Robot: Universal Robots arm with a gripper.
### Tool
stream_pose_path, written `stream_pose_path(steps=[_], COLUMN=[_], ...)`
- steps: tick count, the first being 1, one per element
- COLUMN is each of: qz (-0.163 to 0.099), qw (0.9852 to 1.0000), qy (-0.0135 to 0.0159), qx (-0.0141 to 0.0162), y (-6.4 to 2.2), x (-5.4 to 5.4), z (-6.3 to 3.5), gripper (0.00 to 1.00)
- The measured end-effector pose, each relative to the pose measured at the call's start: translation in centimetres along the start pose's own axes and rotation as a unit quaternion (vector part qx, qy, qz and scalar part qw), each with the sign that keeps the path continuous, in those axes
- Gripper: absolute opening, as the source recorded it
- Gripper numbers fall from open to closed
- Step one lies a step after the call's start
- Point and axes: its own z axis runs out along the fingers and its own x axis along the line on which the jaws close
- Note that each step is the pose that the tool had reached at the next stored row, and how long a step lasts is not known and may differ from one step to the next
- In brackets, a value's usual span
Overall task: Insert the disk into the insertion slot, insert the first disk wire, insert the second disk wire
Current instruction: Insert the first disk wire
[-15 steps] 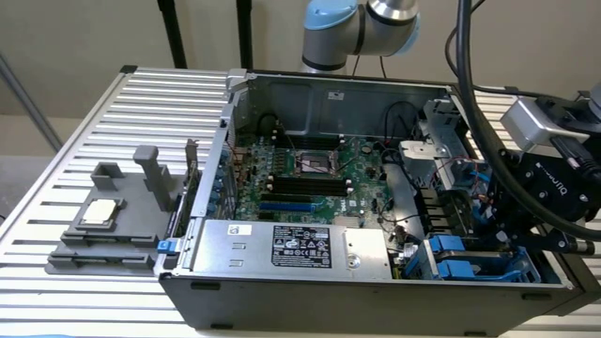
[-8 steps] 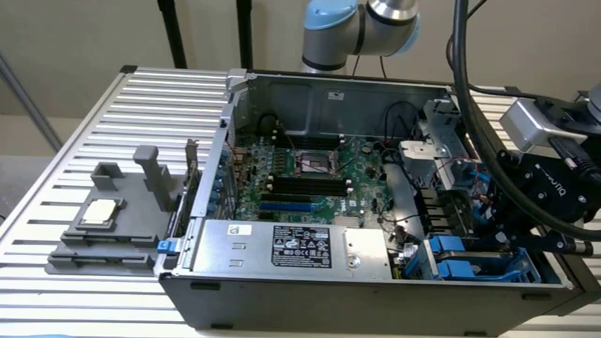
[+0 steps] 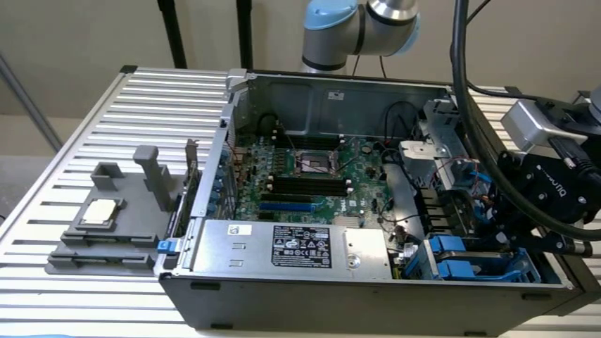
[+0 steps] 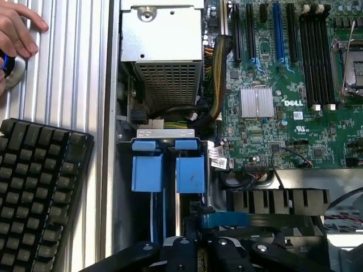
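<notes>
Gripper: the gripper (image 4: 198, 241) is reaching down into the computer case (image 3: 376, 296) at the corner with the drive bay. Its fingers are standing fully closed. A flat blue wire (image 4: 227, 219) is lying right at the tips, but I cannot tell if it is really pinched.
Gripper, exterior view: the gripper (image 3: 507, 229) is hanging over the case's corner on the exterior view's right.
Disk: the disk (image 4: 190, 174) is sitting on its edge inside the insertion slot (image 4: 165, 134), and only its blue carrier is showing. A second blue carrier (image 4: 147, 173) is standing just beside it, so I cannot tell for sure which one is holding the drive.
Power supply box (image 4: 161, 45): it is lying just beside the slot, with a bundle of cables between them.
Motherboard (image 4: 283, 85): it is covering the floor of the case, near the slot.
Counter (image 3: 141, 113): it is carrying the case, a black keyboard (image 4: 39, 192) beside the case, and a grey holder (image 3: 103, 239) on the exterior view's left.
Hand (image 4: 17, 28): a person's hand is resting on the counter near the keyboard, apart from the case.
</notes>
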Motion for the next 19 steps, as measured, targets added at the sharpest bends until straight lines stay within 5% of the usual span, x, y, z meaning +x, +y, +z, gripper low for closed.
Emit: stream_pose_path(steps=[13, 19], qz=[0.003, 0.004], qw=[1.0, 1.0], qy=[0.0009, 0.0013], qx=[-0.0006, -0.0008], y=[-0.23, 0.12], x=[0.0, 0.0], z=[0.27, -1.65], gripper=[0.18, 0.25])
